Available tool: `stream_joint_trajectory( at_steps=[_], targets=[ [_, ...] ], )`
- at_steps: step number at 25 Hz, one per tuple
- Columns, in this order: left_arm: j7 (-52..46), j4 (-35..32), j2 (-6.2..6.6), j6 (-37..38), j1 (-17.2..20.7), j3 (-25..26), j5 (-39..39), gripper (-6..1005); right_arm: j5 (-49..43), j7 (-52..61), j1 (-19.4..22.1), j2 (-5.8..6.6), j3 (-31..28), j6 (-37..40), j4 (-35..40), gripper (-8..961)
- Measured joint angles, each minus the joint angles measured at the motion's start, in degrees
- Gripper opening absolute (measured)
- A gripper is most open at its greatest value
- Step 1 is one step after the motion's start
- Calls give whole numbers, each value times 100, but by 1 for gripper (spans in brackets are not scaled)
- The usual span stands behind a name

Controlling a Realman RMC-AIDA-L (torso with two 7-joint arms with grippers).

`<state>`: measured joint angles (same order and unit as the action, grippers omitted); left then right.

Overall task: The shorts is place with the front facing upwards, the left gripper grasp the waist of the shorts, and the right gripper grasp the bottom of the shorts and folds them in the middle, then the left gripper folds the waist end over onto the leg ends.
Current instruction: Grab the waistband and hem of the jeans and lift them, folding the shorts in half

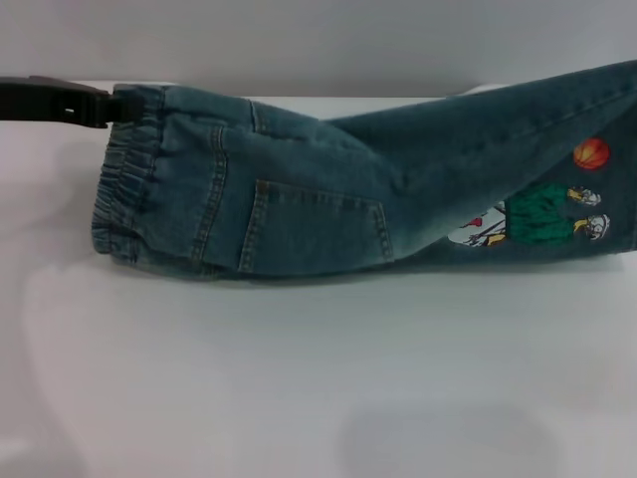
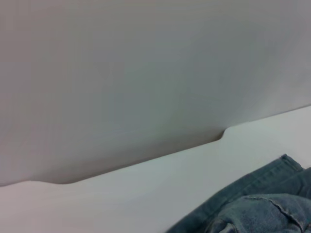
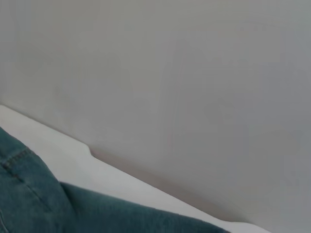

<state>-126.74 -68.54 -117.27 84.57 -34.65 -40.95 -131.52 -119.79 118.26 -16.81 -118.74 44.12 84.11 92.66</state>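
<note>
Nearest the head camera lay the bare white desk (image 1: 299, 398), and beyond it the long blue denim shorts (image 1: 328, 199) stretched sideways across the desk, already doubled lengthwise so that one leg lay over the other. At the far left, the left gripper (image 1: 111, 105), black and reaching in level from the edge of the view, met the far corner of the gathered elastic waist of the shorts (image 1: 124, 189); its fingers appeared clamped on that corner, though the cloth hid the tips, so this was a judgement rather than a clear sight. Stitched pocket seams ran just beside the waistband. Farther right the denim rose toward the far right corner, where the leg ends (image 1: 607, 159) seemed lifted off the desk, with the colourful cartoon patch (image 1: 537, 219) and its orange ball (image 1: 591, 153) close by. The right gripper was outside the head view, and its wrist camera showed blue denim and the grey wall; going by the way the denim was held up, its fingers were closed, most likely on the cloth. The middle fold looked to be finishing. The next move would call for the right side to lay the leg ends flat, then for the left gripper to carry the waist rightward in an arc, over onto them.
</note>
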Motion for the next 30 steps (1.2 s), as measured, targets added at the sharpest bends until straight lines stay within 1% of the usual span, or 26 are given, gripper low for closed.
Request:
stream_joint_trajectory(
  at_steps=[8,16,30],
  targets=[
    [28,40,-31,-239,186,-45,123,88,-7,-42,65,3,-118,-9,-204,24],
    [150,26,-33,-414,499,-79,609,89,51,-193,104,-8,-141,-121,-433,24],
    [168,51,-40,-586,517,-89,629,91,303,-260,51,6,-139,-345,-516,24]
  ],
)
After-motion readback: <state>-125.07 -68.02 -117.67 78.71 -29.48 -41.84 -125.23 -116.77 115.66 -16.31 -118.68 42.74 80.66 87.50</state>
